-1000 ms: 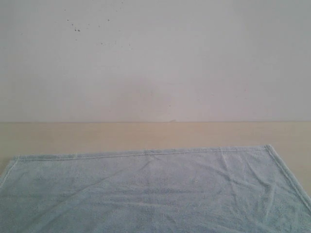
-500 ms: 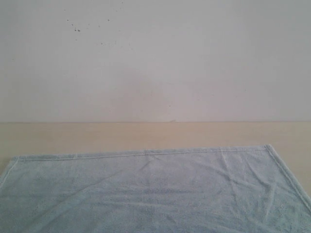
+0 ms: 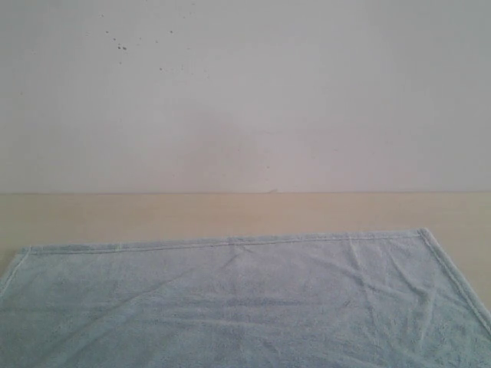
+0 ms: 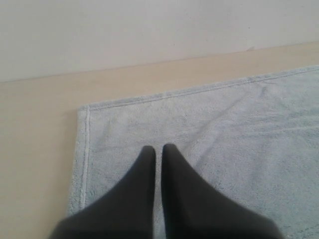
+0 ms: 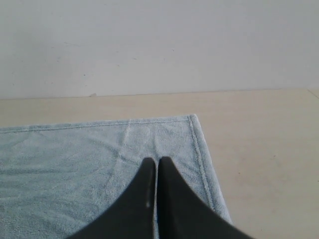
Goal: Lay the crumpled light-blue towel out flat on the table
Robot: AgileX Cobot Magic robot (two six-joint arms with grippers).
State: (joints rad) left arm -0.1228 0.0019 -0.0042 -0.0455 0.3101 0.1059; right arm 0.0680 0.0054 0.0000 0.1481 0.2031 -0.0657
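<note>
The light-blue towel (image 3: pixel 245 303) lies spread out on the beige table (image 3: pixel 245 213), its far hem running straight across and both far corners showing, with a few shallow creases. Neither gripper appears in the exterior view. My left gripper (image 4: pixel 158 148) hovers over the towel (image 4: pixel 224 144) near its far left corner, black fingers shut with only a thin slit and nothing held. My right gripper (image 5: pixel 157 160) is over the towel (image 5: pixel 75 164) close to the far right corner, also shut and empty. The white label is not visible.
An off-white wall (image 3: pixel 245 92) with dark specks rises behind the table's far edge. Bare tabletop (image 5: pixel 264 159) lies beyond the towel's right hem, and more bare table (image 4: pixel 35 149) lies beside its left hem.
</note>
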